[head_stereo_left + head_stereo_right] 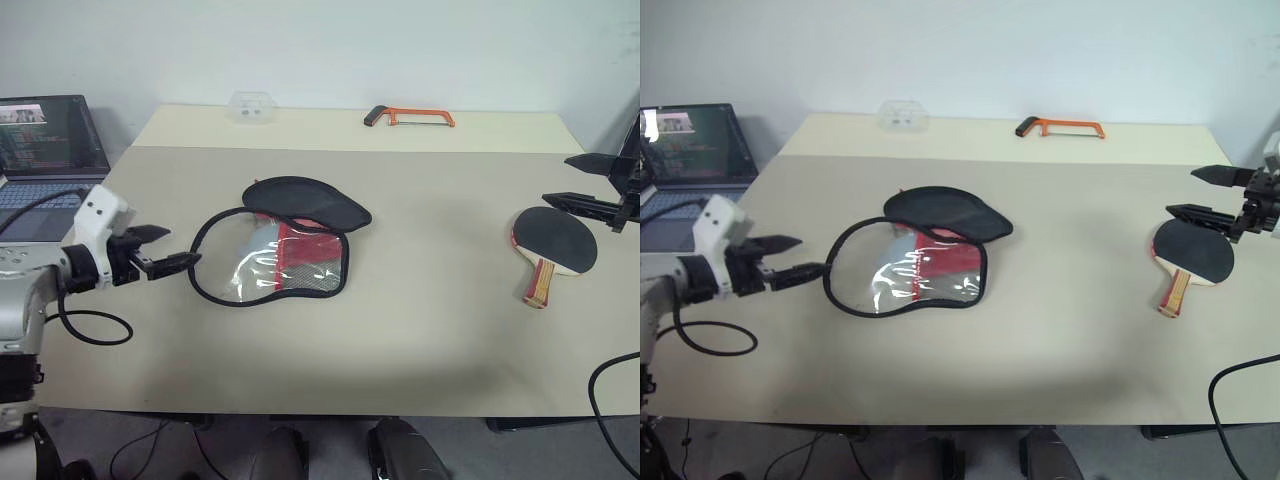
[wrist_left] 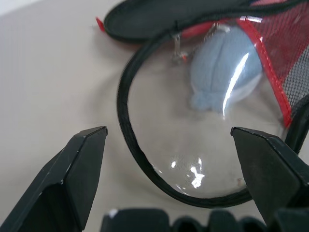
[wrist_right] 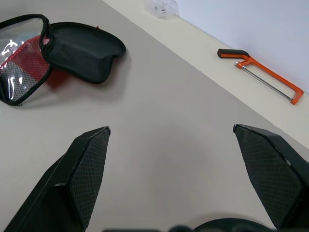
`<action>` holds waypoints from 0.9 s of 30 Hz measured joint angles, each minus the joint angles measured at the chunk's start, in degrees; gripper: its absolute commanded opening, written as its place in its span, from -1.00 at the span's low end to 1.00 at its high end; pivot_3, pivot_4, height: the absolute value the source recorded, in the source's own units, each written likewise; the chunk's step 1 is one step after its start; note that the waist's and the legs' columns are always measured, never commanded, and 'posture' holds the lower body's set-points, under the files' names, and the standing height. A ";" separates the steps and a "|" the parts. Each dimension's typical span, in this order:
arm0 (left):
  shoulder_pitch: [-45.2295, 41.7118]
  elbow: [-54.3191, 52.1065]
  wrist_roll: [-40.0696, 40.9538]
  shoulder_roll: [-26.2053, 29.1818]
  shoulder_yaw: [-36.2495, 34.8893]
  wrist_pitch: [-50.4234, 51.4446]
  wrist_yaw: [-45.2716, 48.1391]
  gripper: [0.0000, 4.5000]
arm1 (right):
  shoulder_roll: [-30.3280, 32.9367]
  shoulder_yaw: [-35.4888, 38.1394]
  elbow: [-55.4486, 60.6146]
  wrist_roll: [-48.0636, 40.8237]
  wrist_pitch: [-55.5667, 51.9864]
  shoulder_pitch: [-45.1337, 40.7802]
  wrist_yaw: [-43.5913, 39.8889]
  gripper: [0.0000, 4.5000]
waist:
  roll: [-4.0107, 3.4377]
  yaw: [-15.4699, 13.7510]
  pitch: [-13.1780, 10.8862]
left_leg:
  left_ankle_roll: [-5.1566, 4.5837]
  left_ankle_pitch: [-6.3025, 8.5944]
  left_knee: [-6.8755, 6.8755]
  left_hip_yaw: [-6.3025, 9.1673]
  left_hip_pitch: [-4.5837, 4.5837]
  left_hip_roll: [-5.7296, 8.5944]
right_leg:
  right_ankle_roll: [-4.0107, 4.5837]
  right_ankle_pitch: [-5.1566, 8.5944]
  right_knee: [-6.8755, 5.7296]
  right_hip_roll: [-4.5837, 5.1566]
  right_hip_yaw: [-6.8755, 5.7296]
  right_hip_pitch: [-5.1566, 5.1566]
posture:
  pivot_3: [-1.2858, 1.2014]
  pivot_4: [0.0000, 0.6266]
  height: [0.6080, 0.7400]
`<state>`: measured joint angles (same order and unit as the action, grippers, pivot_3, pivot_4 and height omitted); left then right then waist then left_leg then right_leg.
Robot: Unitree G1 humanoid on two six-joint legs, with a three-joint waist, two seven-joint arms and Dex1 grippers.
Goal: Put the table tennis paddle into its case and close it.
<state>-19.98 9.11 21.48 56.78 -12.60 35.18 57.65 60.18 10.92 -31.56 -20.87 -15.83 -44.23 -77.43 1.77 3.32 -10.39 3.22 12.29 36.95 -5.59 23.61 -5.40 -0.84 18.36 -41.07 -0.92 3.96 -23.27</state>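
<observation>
Left fingers (image 1: 170, 249) spread beside open case (image 1: 280, 255); right fingers (image 1: 1205, 193) spread, partly cut off, above paddle (image 1: 1193, 252).

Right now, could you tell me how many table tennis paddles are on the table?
1. The table tennis paddle lies near the table's right edge, below the right gripper. None shows in the case.

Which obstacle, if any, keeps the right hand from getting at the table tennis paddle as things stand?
Probably none. The right hand, open, hangs just above the table tennis paddle, which lies flat by itself on the table. The case lies well off toward the left hand.
</observation>
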 measured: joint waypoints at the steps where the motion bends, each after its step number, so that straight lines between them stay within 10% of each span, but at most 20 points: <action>1: 0.29 -0.23 -0.09 -0.41 0.54 0.79 -0.50 1.00 | 0.01 0.03 0.31 -0.04 -0.12 0.15 -0.03 0.99 | 0.00 0.00 0.00 | 0.00 0.00 0.00 0.01 0.00 0.00 | 0.00 0.00 0.00 0.00 0.00 0.00 | 0.03 -0.52 1.00; 27: -1.18 -1.80 -1.22 -15.91 0.67 13.49 -19.39 0.92 | 0.12 1.11 3.81 -0.16 -2.06 3.46 0.91 1.00 | -0.21 -1.58 0.13 | 0.00 -0.01 0.04 0.29 -0.09 0.28 | -0.08 -0.04 -0.02 0.11 -0.07 0.23 | 0.03 -0.52 1.00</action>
<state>-21.15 7.32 20.26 40.87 -11.93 48.67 38.26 60.31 12.03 -27.75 -21.03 -17.88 -40.78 -76.51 1.56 1.74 -10.27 3.22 12.29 37.00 -5.30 23.52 -5.12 -0.91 18.32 -41.09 -0.81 3.89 -23.04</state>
